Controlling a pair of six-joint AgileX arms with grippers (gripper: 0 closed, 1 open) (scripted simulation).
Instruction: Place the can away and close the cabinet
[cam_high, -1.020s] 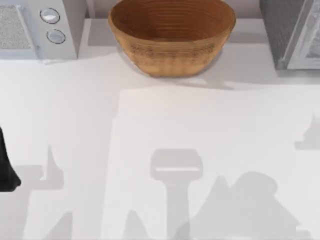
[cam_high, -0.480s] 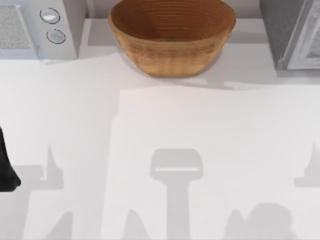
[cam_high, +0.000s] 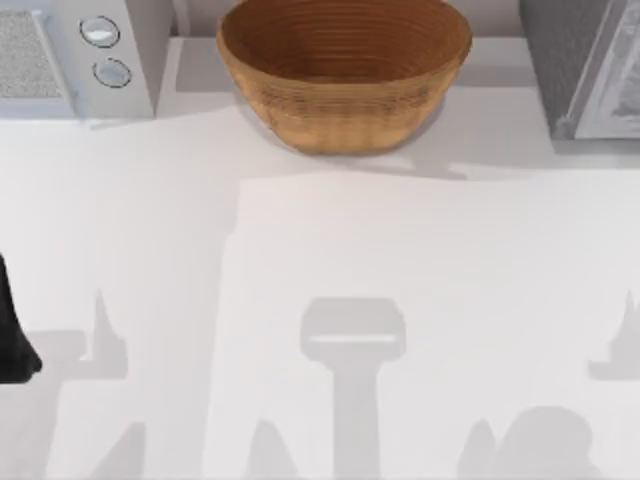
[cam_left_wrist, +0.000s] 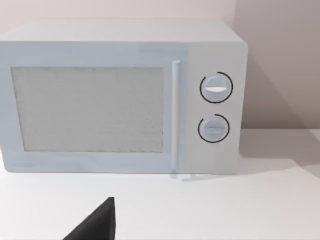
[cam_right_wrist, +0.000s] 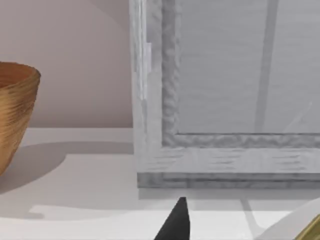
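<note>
**Right tool low before the cabinet, left tool facing the microwave**

A dark tip of the right tool (cam_right_wrist: 176, 222) rises at the lower edge of the right wrist view, low over the white tabletop (cam_right_wrist: 75, 175). Whether the tool is wide, narrow or holding anything cannot be told. In the corner of that view, close to the tool, there is a yellow-gold sliver (cam_right_wrist: 314, 231) with a pale edge beside it. It may be the can, but too little shows to be sure.

Straight ahead of the tool stands the grey cabinet (cam_right_wrist: 225, 100), its framed front panel rising from the tabletop. In the top view it stands at the far right corner. From these pictures I cannot tell whether its door is fully shut. Beside the cabinet, towards the middle of the far edge, stands a brown woven basket (cam_right_wrist: 12, 115). It is round and upright and throws a soft shadow towards the cabinet, with a clear gap of tabletop between the two.

A dark tip of the left tool (cam_left_wrist: 95, 225) shows at the lower edge of the left wrist view, just above the tabletop. Its state cannot be told either. The left arm (cam_high: 12, 330) shows as a dark shape at the left edge of the top view, about halfway down.

In front of the left tool stands a white microwave (cam_left_wrist: 120, 95) at the far left corner. Its door is closed, with a vertical handle (cam_left_wrist: 175, 115) and two round dials (cam_left_wrist: 216, 88) one above the other on the side panel. The middle of the tabletop carries grey shadows of the arms.
</note>
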